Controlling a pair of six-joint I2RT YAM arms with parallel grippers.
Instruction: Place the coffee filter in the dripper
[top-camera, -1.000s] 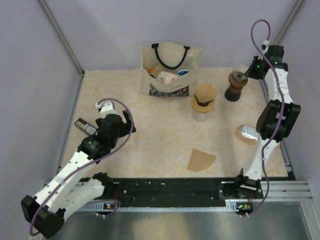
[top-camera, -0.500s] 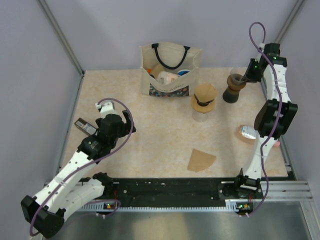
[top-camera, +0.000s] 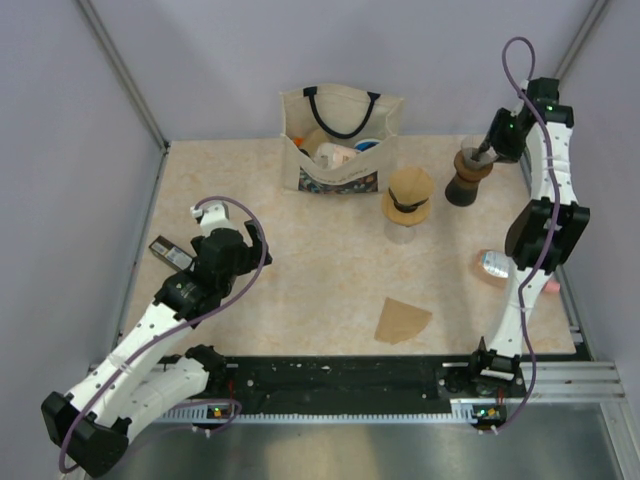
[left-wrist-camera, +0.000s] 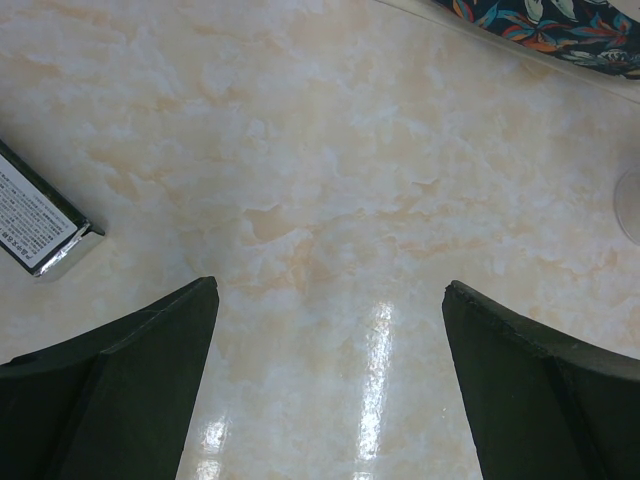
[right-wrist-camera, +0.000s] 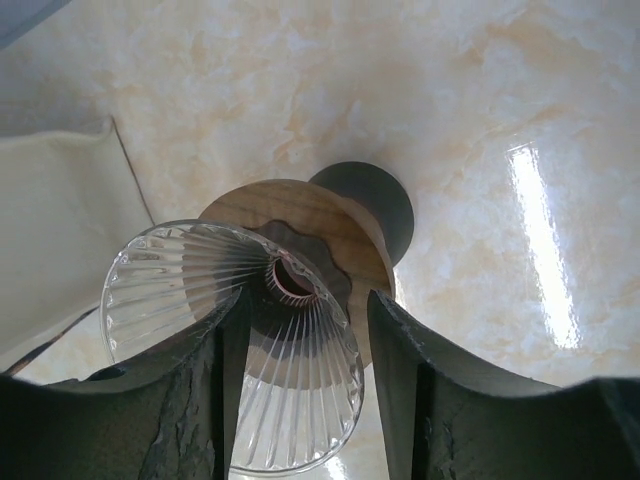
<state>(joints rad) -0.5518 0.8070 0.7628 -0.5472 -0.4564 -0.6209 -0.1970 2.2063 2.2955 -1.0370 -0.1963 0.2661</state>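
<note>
**Overhead view.** The coffee filter lies flat on the worktop near the 6 o'clock edge, well apart from both arms. The dripper sits at 1 o'clock from the filter, near the 12 o'clock edge. The right arm half hides it, but I can tell that it stands mouth-up.

**Right wrist view.** The right jaws are off in the 1 o'clock corner, parted around a ribbed glass funnel on a wooden collar. Wood shows between the glass and one finger, so I read them as not clamping it.

**Left wrist view.** The left jaws stand fully apart and empty over bare worktop, with a small box at 9 o'clock.

**Handling, as I judge it.**
- The filter is thin paper: almost weightless, limp and easily creased or torn.
- Because it lies flush with the worktop, a pinch straight down offers little to catch.
- I would approach low at an outer corner or along the seamed edge, where the doubled paper is stiffest, and close gently.
- Once lifted it will likely droop and flutter, so I would carry it slowly.
- The dripper looks light and may slide or tip if nudged, so I would lower the filter in from above without pressing.
</note>
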